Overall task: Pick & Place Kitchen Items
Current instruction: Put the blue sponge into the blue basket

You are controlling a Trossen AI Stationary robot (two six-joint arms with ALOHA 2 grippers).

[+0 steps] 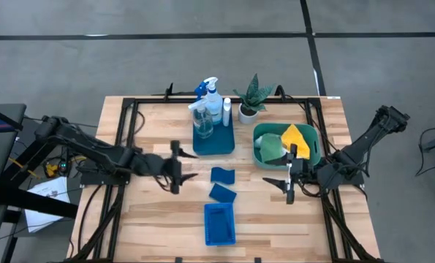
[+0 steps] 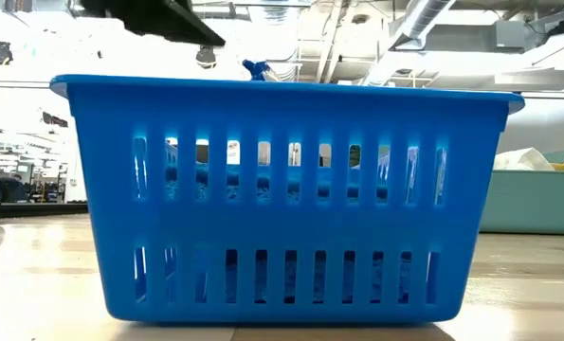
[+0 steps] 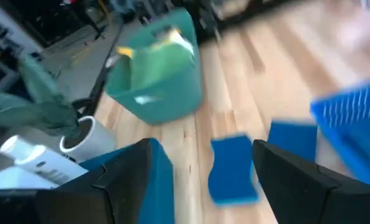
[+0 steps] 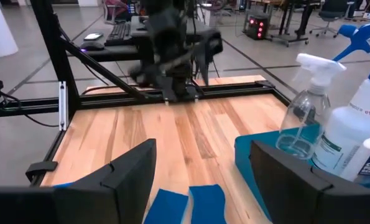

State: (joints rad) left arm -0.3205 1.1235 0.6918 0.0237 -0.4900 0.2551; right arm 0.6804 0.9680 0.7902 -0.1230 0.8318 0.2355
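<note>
Inside the teal tub (image 1: 314,155) lie green and yellow cloths (image 1: 281,143); both hands (image 1: 176,167) (image 1: 289,172) gape, empty.

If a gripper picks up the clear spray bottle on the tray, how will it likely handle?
The clear bottle looks nearly empty, so probably light. It is tall and narrow, so a sideways nudge could tip it against the white bottle beside it. Its smooth plastic may slip in a loose grip.

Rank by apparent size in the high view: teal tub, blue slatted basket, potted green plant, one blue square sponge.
1. Teal plastic tub, largest.
2. Blue slatted plastic basket.
3. Small potted green plant, leaves included; close to the basket, so this ranking is unsure.
4. Blue square sponge, smallest.
</note>
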